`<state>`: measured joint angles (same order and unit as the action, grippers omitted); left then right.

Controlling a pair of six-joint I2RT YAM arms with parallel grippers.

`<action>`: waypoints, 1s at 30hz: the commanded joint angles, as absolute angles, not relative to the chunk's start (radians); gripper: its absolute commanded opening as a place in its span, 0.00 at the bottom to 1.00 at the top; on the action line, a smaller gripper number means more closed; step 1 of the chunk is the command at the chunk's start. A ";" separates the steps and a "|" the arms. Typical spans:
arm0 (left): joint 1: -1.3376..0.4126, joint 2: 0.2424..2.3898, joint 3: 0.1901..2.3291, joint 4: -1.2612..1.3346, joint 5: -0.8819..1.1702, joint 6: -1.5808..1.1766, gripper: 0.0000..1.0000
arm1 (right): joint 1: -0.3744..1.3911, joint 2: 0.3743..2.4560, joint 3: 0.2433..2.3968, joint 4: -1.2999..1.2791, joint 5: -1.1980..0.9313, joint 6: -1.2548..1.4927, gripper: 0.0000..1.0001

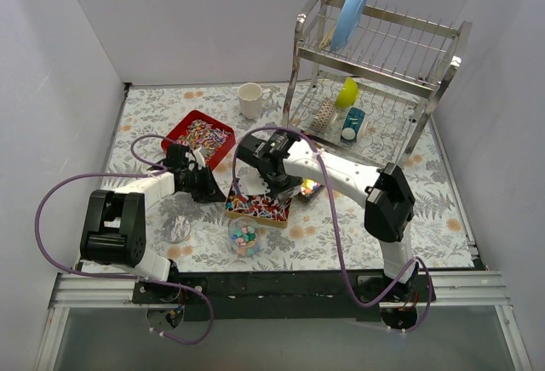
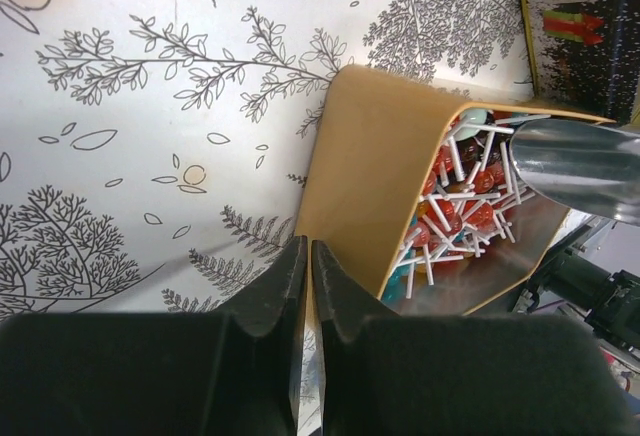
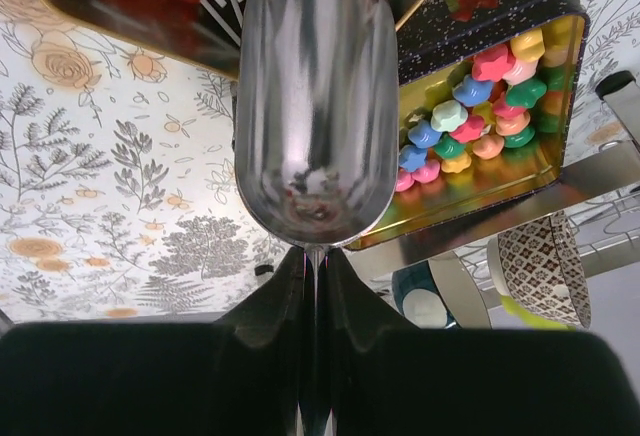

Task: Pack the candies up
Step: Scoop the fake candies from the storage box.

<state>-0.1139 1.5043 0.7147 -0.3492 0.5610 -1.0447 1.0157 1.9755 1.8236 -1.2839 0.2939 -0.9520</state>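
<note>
1. Found left arm (image 1: 145, 194) stretched low toward 2 o'clock from its base, with left gripper (image 1: 209, 185) ending at the 9 o'clock end of the gold tray (image 2: 365, 166).
2. Found right arm (image 1: 341, 175) bent over toward 10 o'clock from its base, with right gripper (image 3: 312, 261) poised above the same tray's edge.
3. Located striped candies (image 2: 462, 201) heaped inside the gold tray, at 3 o'clock of the left fingers (image 2: 280, 286).
4. Located star-like candies (image 3: 480, 106) in a black tin (image 3: 520, 1), at 2 o'clock of the right fingers (image 3: 348, 296).
5. Recorded left fingers pressed together, tips just beside the tray's outer wall; unable to tell whether touching or pinching anything.
6. Recorded right fingers clenched on the handle of a metal scoop (image 3: 312, 106), its bowl pointing to 12 o'clock.
</note>
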 commanded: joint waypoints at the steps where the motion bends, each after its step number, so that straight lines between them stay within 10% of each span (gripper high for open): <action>1: -0.118 1.503 0.729 -0.383 0.557 -1.058 0.07 | 1.028 1.894 1.753 -1.310 0.419 -1.031 0.01; 30: -0.193 1.411 0.523 -0.172 0.718 -1.189 0.00 | 1.086 2.089 1.770 -1.308 0.206 -0.704 0.01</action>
<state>-0.1818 1.4445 0.5297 -0.2638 0.6640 -1.1614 1.0805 2.0167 1.7302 -1.2900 0.3492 -0.7380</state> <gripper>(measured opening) 0.009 0.167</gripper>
